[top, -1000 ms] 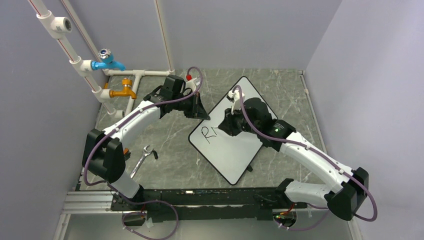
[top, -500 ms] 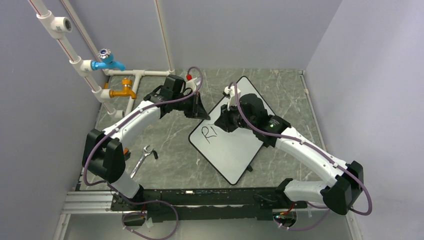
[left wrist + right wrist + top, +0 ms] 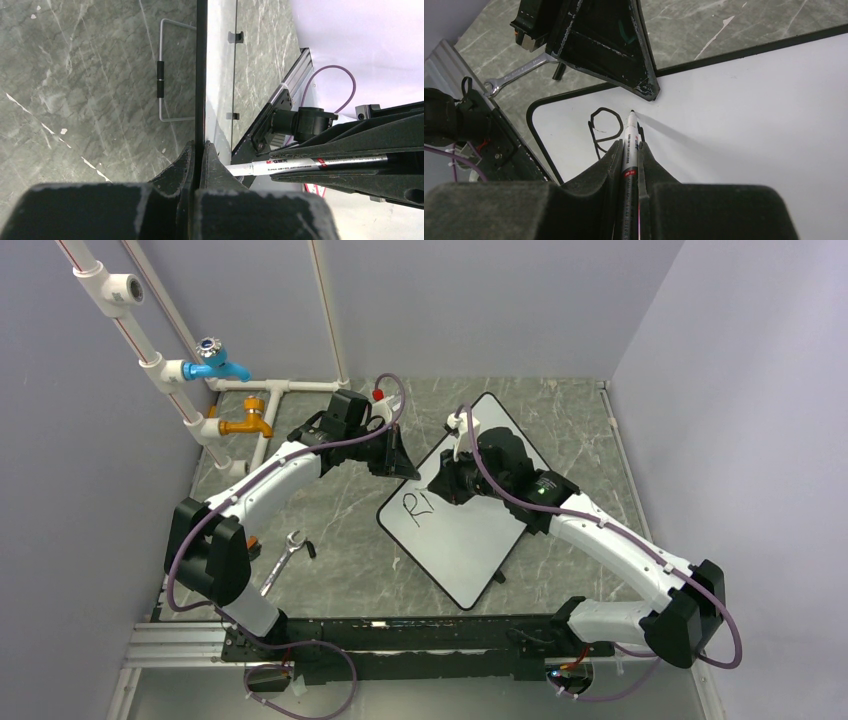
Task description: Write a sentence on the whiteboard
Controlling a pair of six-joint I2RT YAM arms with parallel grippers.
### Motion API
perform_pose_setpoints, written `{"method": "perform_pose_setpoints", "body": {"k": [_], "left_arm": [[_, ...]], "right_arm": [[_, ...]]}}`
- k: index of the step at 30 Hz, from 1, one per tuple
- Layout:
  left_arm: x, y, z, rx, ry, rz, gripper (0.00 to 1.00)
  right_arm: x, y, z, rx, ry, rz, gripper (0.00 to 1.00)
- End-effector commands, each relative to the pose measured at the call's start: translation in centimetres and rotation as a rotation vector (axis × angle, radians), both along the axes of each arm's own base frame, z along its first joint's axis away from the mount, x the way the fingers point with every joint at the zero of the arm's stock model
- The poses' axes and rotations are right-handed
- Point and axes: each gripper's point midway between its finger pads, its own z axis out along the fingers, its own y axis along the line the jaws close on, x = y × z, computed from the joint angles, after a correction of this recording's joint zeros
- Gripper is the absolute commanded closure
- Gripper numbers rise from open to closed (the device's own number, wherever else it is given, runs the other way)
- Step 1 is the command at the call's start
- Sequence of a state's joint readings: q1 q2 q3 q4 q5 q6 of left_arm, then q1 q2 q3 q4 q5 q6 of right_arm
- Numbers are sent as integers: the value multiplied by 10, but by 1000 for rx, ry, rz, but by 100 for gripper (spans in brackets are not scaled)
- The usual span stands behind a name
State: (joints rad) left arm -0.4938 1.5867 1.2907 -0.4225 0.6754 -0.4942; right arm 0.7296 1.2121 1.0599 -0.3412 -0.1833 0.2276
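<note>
The whiteboard (image 3: 470, 530) lies slanted on the table, white with a thin black rim. Of the sentence (image 3: 417, 506) only "Ri" shows, in black near the board's left corner; the "R" also shows in the right wrist view (image 3: 603, 127). My left gripper (image 3: 408, 472) is shut on the board's upper left edge (image 3: 201, 75). My right gripper (image 3: 447, 483) is shut on a white marker (image 3: 630, 142). The marker's tip rests on the whiteboard (image 3: 749, 100) just right of the "R". The marker also shows in the left wrist view (image 3: 300, 164).
A wrench (image 3: 283, 558) lies on the table left of the board. White pipes with a blue tap (image 3: 215, 364) and an orange tap (image 3: 248, 424) stand at the back left. A red cable plug sits on the left gripper's camera. Pale purple walls enclose the table.
An "i" stroke was already there after the "R". My right gripper moved back and left along the board with the marker. The left gripper has not moved.
</note>
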Motion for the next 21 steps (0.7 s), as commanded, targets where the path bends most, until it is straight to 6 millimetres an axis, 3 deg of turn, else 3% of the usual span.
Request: {"method": "perform_pose_setpoints", "body": {"k": [1, 13, 21], "left_arm": [[0, -10, 31, -50, -89, -18, 100], [0, -10, 30, -49, -90, -17, 100], [0, -11, 29, -48, -85, -15, 100]], "right_arm": [[9, -5, -5, -16, -23, -33, 100], [12, -10, -9, -23, -8, -49, 100], [9, -14, 7, -3, -54, -43, 100]]}}
